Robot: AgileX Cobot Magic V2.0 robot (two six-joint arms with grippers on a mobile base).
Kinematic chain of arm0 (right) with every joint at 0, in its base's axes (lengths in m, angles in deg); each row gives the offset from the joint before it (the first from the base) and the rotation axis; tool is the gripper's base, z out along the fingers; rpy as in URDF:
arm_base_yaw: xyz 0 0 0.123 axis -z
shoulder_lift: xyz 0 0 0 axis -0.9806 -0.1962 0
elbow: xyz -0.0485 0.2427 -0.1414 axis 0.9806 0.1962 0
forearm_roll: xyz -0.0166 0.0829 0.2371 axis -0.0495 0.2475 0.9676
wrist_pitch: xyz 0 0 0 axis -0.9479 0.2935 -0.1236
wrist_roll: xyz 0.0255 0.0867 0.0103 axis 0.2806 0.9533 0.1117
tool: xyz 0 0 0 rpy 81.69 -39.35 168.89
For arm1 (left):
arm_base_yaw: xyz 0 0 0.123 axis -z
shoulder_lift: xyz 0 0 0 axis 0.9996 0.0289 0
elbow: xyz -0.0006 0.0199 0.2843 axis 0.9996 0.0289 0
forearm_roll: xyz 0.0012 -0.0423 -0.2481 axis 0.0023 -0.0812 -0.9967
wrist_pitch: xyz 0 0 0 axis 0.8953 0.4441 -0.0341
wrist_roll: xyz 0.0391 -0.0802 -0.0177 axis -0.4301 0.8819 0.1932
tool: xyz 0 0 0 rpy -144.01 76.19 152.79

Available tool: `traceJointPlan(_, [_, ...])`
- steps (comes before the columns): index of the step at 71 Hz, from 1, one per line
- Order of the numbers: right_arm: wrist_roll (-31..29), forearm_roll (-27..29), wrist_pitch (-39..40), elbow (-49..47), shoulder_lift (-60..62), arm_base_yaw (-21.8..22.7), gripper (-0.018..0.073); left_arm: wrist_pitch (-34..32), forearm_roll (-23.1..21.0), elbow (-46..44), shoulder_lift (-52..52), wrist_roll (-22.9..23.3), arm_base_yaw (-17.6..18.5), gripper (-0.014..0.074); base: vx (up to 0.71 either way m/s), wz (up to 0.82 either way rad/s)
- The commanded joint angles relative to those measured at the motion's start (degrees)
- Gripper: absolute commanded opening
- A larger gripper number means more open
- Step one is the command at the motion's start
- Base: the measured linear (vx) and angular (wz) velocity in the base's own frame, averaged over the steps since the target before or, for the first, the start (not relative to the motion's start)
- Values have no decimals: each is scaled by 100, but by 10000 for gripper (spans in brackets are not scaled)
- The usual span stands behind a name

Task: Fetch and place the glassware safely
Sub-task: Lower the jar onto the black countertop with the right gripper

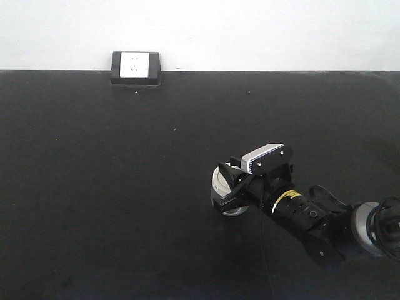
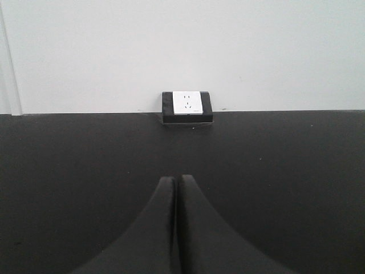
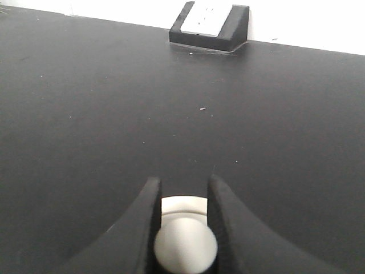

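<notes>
Jar (image 1: pixel 223 187) sits on the black table (image 1: pixel 112 187), right of centre, well back from the front edge. Cream lid (image 3: pixel 183 225) with knob shows between the right gripper (image 3: pixel 183 200) fingers (image 3: pixel 149 200), which are clamped on the knob. Right arm (image 1: pixel 312 219) reaches in from the right. Left gripper (image 2: pixel 176 188) hangs over bare table, fingers pressed together, holding nothing. Black socket box (image 1: pixel 135 67) with white faceplate sits at the table's far edge against the white wall (image 1: pixel 250 31), well apart from the jar. No writing readable.
</notes>
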Motion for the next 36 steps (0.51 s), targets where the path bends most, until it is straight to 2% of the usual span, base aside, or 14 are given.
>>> traceJointPlan(1, [-44, 41, 463, -129, 193, 13, 110, -426, -46, -155, 65, 34, 24, -7, 0, 0])
traceJointPlan(26, [60, 30, 314, -117, 279, 13, 400, -426, -46, -155, 65, 34, 24, -7, 0, 0])
traceJointPlan(36, [60, 18, 156, -72, 635, 13, 471, -426, -46, -155, 65, 34, 24, -7, 0, 0])
